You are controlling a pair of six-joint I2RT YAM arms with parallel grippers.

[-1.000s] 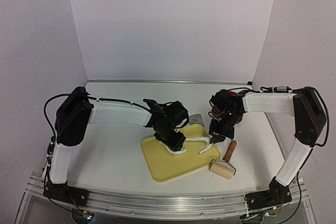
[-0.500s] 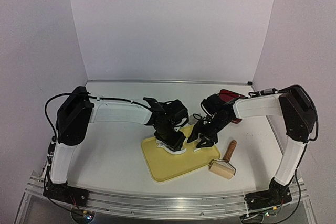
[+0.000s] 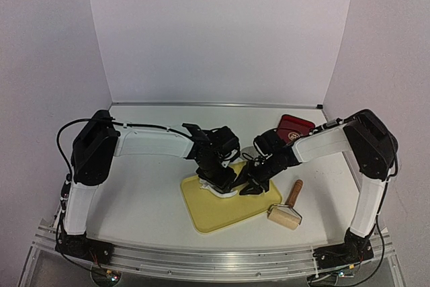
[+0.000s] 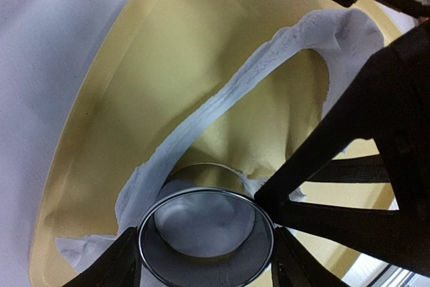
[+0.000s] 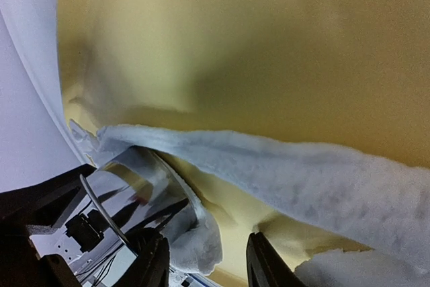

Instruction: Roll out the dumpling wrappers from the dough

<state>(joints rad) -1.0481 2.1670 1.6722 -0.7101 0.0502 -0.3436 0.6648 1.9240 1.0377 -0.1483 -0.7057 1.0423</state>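
One table [image 3: 148, 199], with open room toward its left and far edges. One yellow board [image 3: 208, 216] sits mid-table near the near edge, and one rolling pin [image 3: 289, 206] lies just off its right side. One ragged dough strip [image 4: 269, 65] lies on the board. The left gripper [image 4: 205, 260] clamps one steel ring [image 4: 206, 196] with a white disc [image 4: 201, 223] inside it. The right gripper [image 5: 205, 263] is narrowly parted and straddles the strip's edge.

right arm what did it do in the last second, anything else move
The right gripper swung left over the tray, from its right edge to just beside the ring cutter and dough, baring the red box. The left gripper stayed clamped on the cutter; tray and rolling pin unmoved.
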